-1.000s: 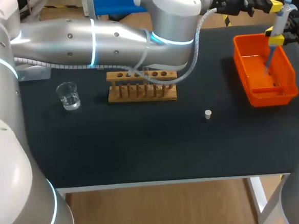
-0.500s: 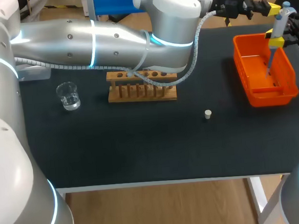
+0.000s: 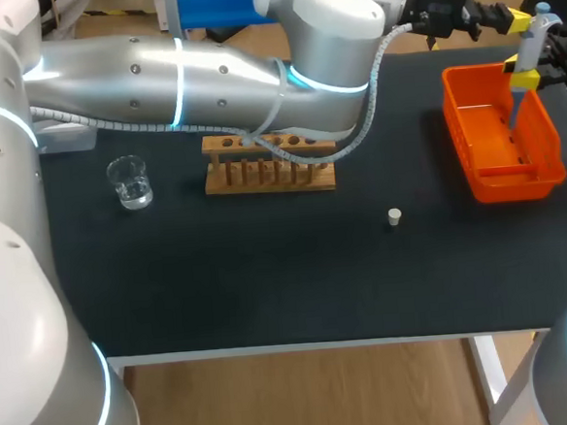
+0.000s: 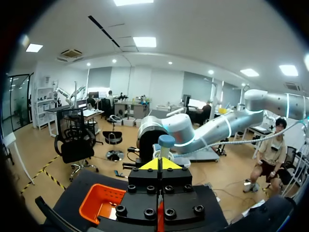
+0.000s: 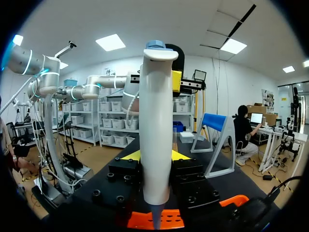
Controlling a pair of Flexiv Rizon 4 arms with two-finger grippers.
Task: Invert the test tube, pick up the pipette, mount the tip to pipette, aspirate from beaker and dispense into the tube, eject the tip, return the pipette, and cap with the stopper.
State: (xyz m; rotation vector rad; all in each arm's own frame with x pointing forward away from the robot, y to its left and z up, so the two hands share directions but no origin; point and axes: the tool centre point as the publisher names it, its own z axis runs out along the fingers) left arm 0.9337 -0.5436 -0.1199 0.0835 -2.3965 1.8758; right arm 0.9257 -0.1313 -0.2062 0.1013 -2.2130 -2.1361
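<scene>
Keeping the slight lean it had a second ago, the white pipette with the blue cap point(image 5: 155, 125) now hangs almost upright over the orange plastic bin point(image 3: 515, 187) at the table's far right, its thin lower end pointing down into the bin. The right gripper point(image 5: 155, 157) has its yellow-tipped fingers closed on the pipette's body from both sides and carries it clear of the bin, apparently so that anything shed from the end drops inside. The left gripper point(image 3: 514, 20), reached across from the other side, sits just beside the pipette's head. Its fingers are drawn together with nothing between them — a pose suited to pushing the ejector, though contact cannot be confirmed. Whether a tip is on the shaft is too small to tell. Unmoved on the black table point(image 3: 268, 272) are the clear glass beaker point(image 3: 128, 180), the wooden test tube rack point(image 3: 269, 165) and the small white stopper point(image 3: 394, 216) — the last lying apart, ready for the capping step.
</scene>
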